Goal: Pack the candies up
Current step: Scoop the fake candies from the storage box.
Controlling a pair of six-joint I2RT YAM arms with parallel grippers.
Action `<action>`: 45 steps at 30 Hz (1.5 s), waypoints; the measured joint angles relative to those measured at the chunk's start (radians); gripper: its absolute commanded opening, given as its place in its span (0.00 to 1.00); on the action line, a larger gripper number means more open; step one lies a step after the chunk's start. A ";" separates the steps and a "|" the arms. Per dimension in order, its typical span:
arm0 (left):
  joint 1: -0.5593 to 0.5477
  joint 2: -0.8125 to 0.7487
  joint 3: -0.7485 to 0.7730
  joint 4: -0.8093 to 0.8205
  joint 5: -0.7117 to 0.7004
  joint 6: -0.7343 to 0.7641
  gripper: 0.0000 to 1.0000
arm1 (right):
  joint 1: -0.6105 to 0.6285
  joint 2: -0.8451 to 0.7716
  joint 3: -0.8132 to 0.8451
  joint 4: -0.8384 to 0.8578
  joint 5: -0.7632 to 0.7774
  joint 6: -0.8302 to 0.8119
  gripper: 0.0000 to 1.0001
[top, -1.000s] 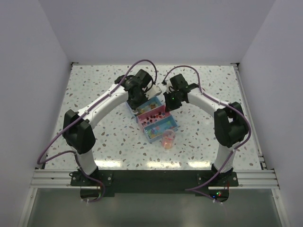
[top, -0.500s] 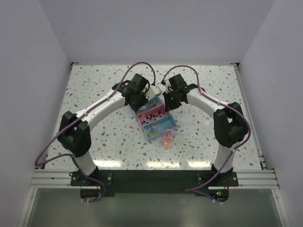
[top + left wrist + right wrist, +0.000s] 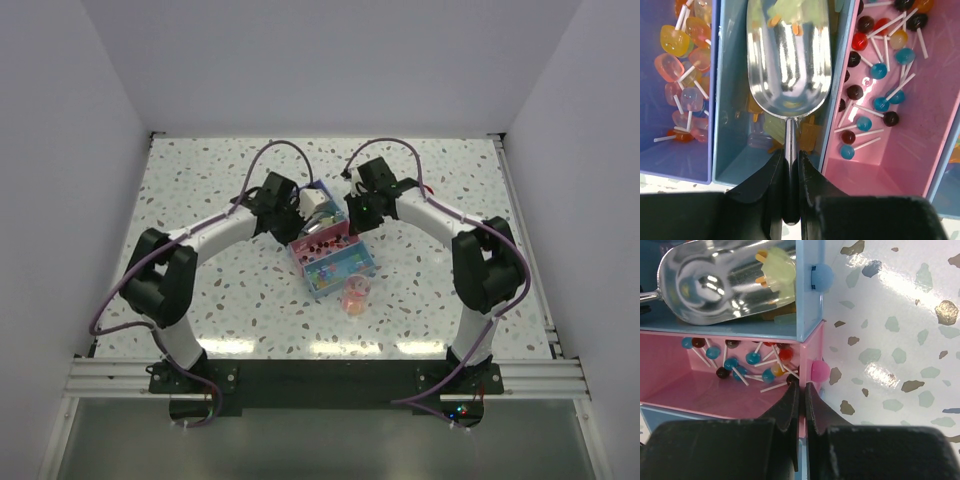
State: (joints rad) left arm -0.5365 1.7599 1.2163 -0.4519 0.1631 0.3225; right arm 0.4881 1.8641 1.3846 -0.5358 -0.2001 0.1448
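White walls (image 3: pixel 300 60) box in a speckled table (image 3: pixel 200 200). Both arms reach in from the near edge and meet at mid-table, the left arm (image 3: pixel 215 235) curving in from one side and the right arm (image 3: pixel 440 215) from the other. Between them is a tight row of bins (image 3: pixel 330 250), wall against wall: a purple bin (image 3: pixel 685 160), a blue bin (image 3: pixel 732 125) and a pink bin (image 3: pixel 920 130), with another blue one beyond the pink.

A steel scoop (image 3: pixel 790 60) lies down inside the blue bin, bowl pointing away from the left wrist. The left gripper (image 3: pixel 790 165) is clenched on its thin handle. The right gripper (image 3: pixel 800 387) is pinched tight on the pink bin's end wall, just beside a round pink knob (image 3: pixel 819 370).

A clear cup (image 3: pixel 355 295) with pink and orange contents stands on the table, just beside the bins on their near side.

The candies (image 3: pixel 878 70) are lollipops on white sticks – blue, dark and red round ones scattered in the pink bin, yellow, orange and pale ones heaped in the purple bin. One pale green candy (image 3: pixel 777 265) sits at the scoop's mouth.
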 measured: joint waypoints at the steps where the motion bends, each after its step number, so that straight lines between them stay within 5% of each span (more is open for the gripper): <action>1: 0.008 -0.006 -0.016 0.021 0.017 -0.005 0.00 | 0.000 -0.001 -0.002 0.002 0.000 0.000 0.00; 14: 0.080 -0.132 -0.238 0.295 0.164 -0.033 0.00 | 0.004 -0.005 -0.009 0.013 0.007 -0.010 0.00; 36: 0.201 -0.328 -0.423 0.388 0.349 -0.024 0.00 | 0.026 -0.003 0.001 0.006 0.030 -0.049 0.00; 45: 0.221 -0.393 -0.478 0.425 0.388 -0.024 0.00 | 0.028 0.005 0.003 0.005 0.040 -0.050 0.26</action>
State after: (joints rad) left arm -0.3157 1.3674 0.7380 -0.0273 0.5514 0.2989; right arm 0.5159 1.8694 1.3876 -0.5308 -0.1596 0.0952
